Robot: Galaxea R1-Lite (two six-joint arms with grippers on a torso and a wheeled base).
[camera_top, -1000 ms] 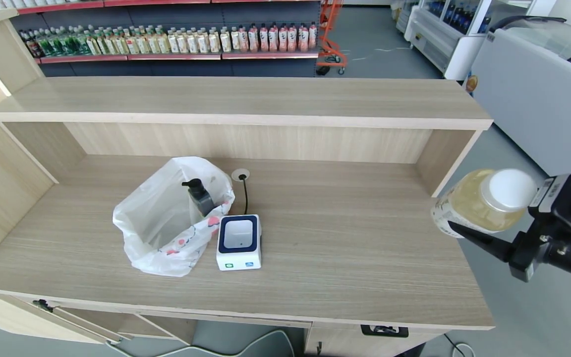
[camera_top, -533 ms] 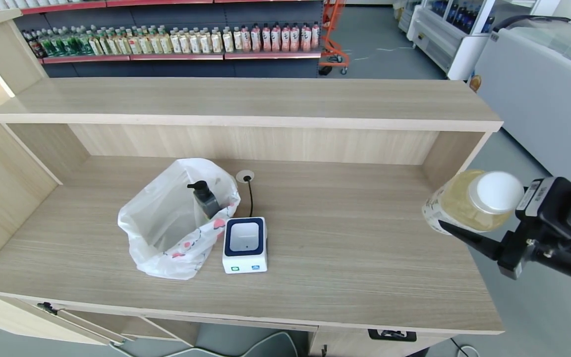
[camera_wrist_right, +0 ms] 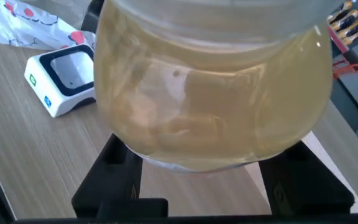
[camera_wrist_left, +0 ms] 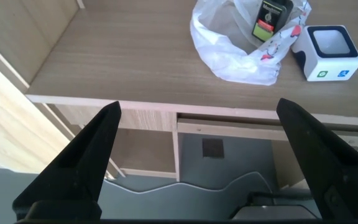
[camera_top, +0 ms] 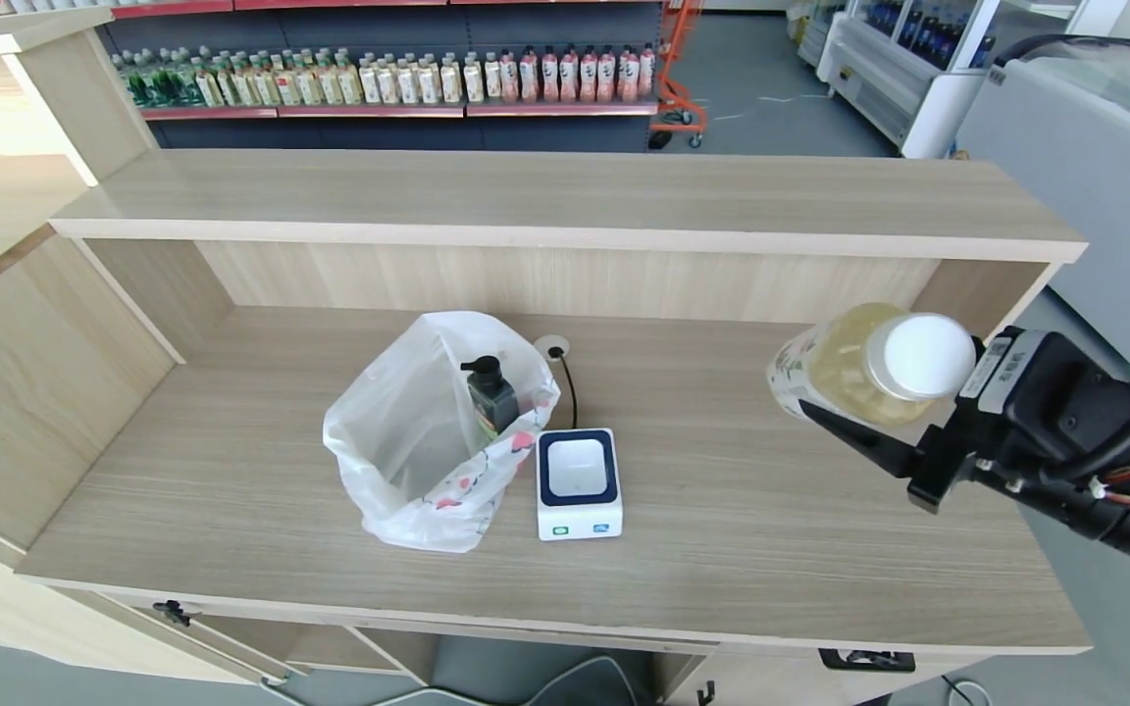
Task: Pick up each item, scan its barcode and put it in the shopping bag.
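hanging above the wooden worktop [camera_top: 742,510] near its right edge, a clear plastic bottle of yellow liquid with a white cap [camera_top: 849,368] is clamped by the right gripper [camera_top: 813,400]. the left gripper [camera_wrist_left: 197,109] is spread open in front of the front edge. the scan could be missed if the bottle is turned away from the white, blue-framed scanner [camera_top: 579,471].

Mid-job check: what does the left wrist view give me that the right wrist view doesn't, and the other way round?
Left wrist view extras: the left gripper, jaws open and empty, facing the counter at its front edge, with a drawer below.
Right wrist view extras: the drink bottle held in the right gripper, and an orange cart behind.
Shared: the scanner, the shopping bag and the wooden counter top.
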